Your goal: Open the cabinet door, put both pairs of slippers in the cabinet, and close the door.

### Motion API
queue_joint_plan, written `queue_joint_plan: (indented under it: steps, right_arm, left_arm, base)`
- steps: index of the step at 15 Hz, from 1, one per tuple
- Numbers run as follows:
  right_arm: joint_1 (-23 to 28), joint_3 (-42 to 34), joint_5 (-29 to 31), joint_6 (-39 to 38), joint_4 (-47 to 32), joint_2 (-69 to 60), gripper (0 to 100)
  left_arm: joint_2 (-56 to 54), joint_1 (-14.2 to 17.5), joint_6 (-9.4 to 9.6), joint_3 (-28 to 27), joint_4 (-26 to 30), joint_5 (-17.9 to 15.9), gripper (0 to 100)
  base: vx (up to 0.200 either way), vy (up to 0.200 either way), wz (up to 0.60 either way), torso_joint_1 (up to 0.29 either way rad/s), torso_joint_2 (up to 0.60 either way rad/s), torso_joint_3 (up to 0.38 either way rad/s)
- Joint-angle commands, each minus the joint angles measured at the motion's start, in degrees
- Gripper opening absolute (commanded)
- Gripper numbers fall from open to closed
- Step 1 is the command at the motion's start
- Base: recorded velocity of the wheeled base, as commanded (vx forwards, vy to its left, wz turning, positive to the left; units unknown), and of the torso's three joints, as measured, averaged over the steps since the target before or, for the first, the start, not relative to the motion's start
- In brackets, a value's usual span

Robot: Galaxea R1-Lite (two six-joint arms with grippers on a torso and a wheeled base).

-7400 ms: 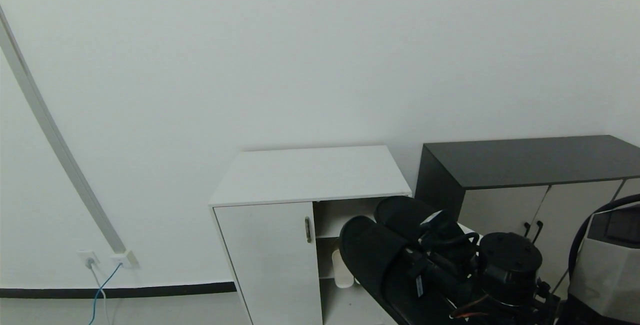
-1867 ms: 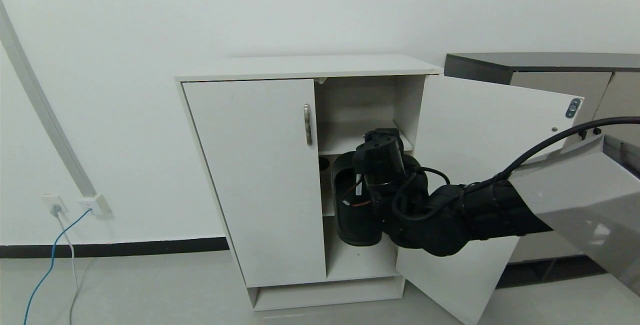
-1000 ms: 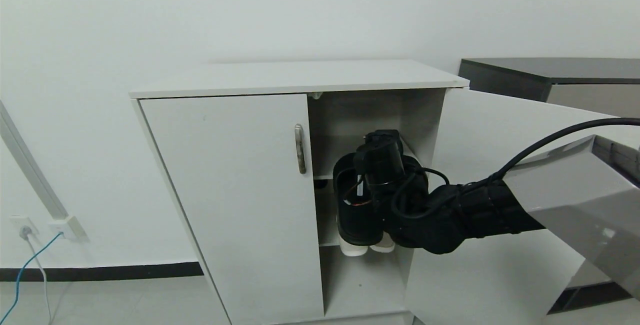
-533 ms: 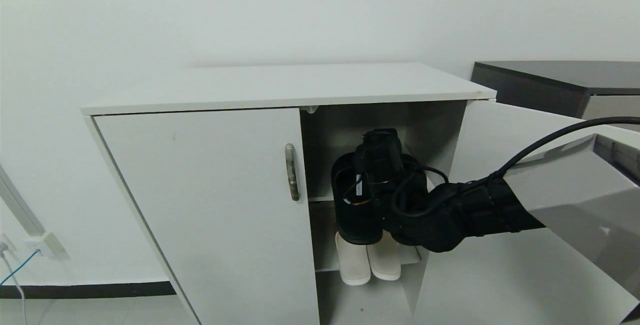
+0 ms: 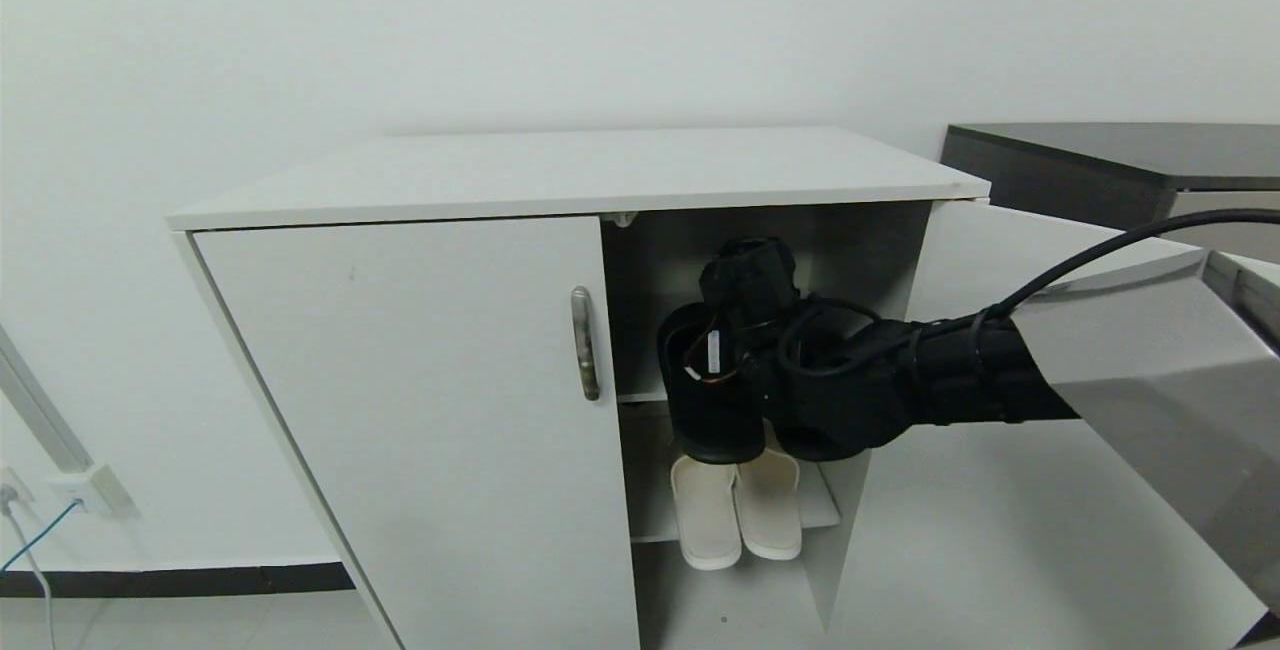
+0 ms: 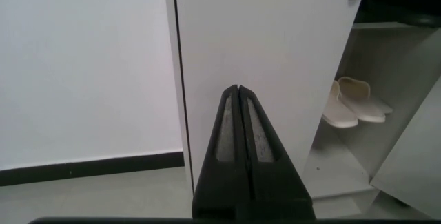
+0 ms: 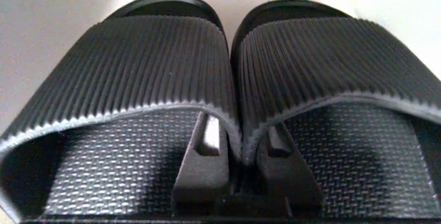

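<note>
The white cabinet (image 5: pixel 590 175) has its left door (image 5: pixel 420 410) closed and its right door (image 5: pixel 980 540) swung open. A white pair of slippers (image 5: pixel 735 510) lies on the middle shelf; the left wrist view shows this white pair (image 6: pixel 355 103) too. My right gripper (image 7: pixel 238 151) is shut on the black slippers (image 7: pixel 227 65), pinching their inner strap edges together. In the head view the black slippers (image 5: pixel 705 400) hang toes down in the opening, at the upper shelf's front edge, above the white pair. My left gripper (image 6: pixel 238 92) is shut and empty, low in front of the closed left door (image 6: pixel 262 38).
A metal handle (image 5: pixel 585 343) sits on the closed left door. A dark-topped cabinet (image 5: pixel 1110 150) stands to the right behind the open door. A wall socket with cables (image 5: pixel 70 495) is low on the left wall.
The head camera came closer to the cabinet over the earlier frames. In the last half second my right arm rose a little, lifting the black slippers higher in the opening.
</note>
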State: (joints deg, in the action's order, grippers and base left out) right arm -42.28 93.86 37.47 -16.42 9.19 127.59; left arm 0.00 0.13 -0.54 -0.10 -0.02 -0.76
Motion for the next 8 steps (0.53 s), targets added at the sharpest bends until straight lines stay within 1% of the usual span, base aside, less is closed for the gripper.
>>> queue_joint_plan:
  steps: [1, 2, 4, 8]
  right_arm:
    - [1.41, 5.20, -0.03, -0.10, -1.98, 3.02, 0]
    - [2.11, 8.45, -0.03, -0.01, -2.25, 4.95, 0]
    - [2.64, 10.91, 0.06, -0.01, -2.25, 6.36, 0]
    - [3.52, 12.40, -0.56, 0.51, -2.34, 7.68, 0]
  left_arm:
    - [0.00, 0.04, 0.01, 0.01, 0.02, -0.04, 0]
    - [0.00, 0.04, -0.08, 0.01, -0.06, -0.04, 0]
    - [0.00, 0.04, -0.08, 0.01, -0.06, 0.05, 0]
    - [0.00, 0.04, -0.08, 0.01, 0.02, 0.05, 0]
  base:
    - [0.000, 0.000, 0.00, 0.000, 0.00, 0.000]
    - [0.000, 0.000, 0.00, 0.000, 0.00, 0.000]
    - [0.000, 0.000, 0.00, 0.000, 0.00, 0.000]
    - [0.000, 0.000, 0.00, 0.000, 0.00, 0.000]
